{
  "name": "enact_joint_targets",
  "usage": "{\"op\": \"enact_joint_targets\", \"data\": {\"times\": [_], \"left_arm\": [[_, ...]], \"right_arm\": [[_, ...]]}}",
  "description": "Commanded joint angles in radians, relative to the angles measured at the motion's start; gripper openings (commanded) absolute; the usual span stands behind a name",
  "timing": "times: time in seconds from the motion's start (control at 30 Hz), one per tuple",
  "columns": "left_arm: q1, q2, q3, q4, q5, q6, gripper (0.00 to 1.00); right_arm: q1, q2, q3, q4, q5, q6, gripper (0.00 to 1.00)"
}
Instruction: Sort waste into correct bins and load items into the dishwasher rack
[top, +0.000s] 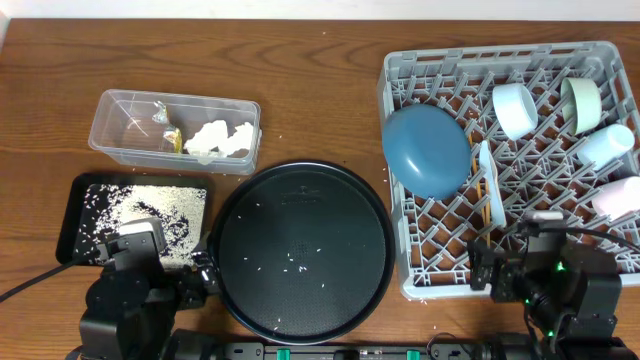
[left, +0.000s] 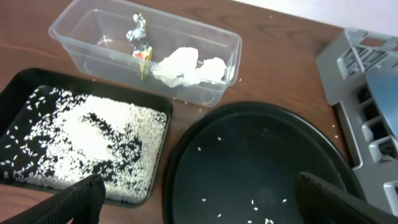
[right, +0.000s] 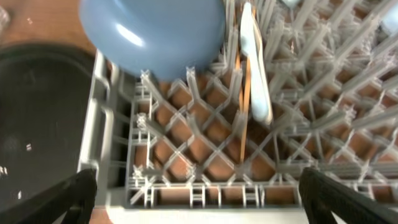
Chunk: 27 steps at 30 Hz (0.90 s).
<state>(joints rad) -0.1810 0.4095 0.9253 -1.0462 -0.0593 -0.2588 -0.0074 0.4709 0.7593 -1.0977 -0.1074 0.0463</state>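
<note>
The grey dishwasher rack (top: 450, 58) holds the dark-blue dish (top: 425, 150), a light-blue bowl (top: 515, 108), a pale-green bowl (top: 580, 103), a pale-blue cup (top: 605, 145), a pink cup (top: 615, 198), a white spoon (right: 255, 68) and chopsticks (right: 244, 106). Crumpled napkins (left: 186, 65) and a wrapper (left: 142, 46) lie in the clear tub (top: 110, 125). White rice (left: 87, 137) covers the flat black tray (top: 75, 215). My left gripper (left: 199, 202) hangs open between that tray and the round one. Over the rack's front edge (right: 186, 196), my right gripper (right: 199, 196) is open and holds nothing.
The large round black tray (top: 300, 210) sits in the middle with a few loose rice grains (top: 295, 262) on it. Stray grains dot the wooden table around the tub and the rack. Both arm bases stand at the near edge.
</note>
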Motion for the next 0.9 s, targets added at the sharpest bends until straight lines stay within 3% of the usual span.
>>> {"op": "enact_joint_targets", "data": {"times": [0.0,0.5,0.87], "left_arm": [[0.003,-0.001,-0.005,-0.008,-0.012,-0.005,0.98],[0.003,-0.001,-0.005,-0.008,-0.012,-0.005,0.98],[0.003,-0.001,-0.005,-0.008,-0.012,-0.005,0.98]], "right_arm": [[-0.005,-0.003,-0.005,-0.040,0.010,0.012,0.99],[-0.004,-0.009,-0.006,-0.037,0.010,0.013,0.99],[-0.005,-0.215,-0.041,0.015,0.010,-0.036,0.99]]}}
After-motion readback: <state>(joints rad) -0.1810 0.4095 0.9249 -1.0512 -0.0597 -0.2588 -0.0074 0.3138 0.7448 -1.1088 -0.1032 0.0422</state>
